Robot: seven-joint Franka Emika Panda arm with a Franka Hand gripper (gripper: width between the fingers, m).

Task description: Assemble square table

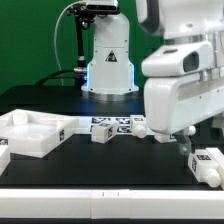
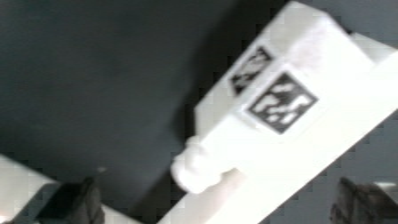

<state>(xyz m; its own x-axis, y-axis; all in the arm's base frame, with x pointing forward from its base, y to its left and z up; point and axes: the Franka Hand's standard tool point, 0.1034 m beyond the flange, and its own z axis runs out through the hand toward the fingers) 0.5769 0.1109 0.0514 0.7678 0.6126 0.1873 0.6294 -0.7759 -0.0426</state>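
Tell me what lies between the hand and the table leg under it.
Nothing. The wrist view shows the open hand straight over the leg, with nothing else between them.

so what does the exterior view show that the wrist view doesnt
Only the exterior view shows the tray-like table top at its left, a mid-table leg, and the arm's white body at its right. Only the wrist view shows the open pincer, its dark fingertips standing wide apart either side of one tagged leg, whose tags show up close. Both share the black table and, most likely, that same tagged leg, seen small under the arm in the exterior view.
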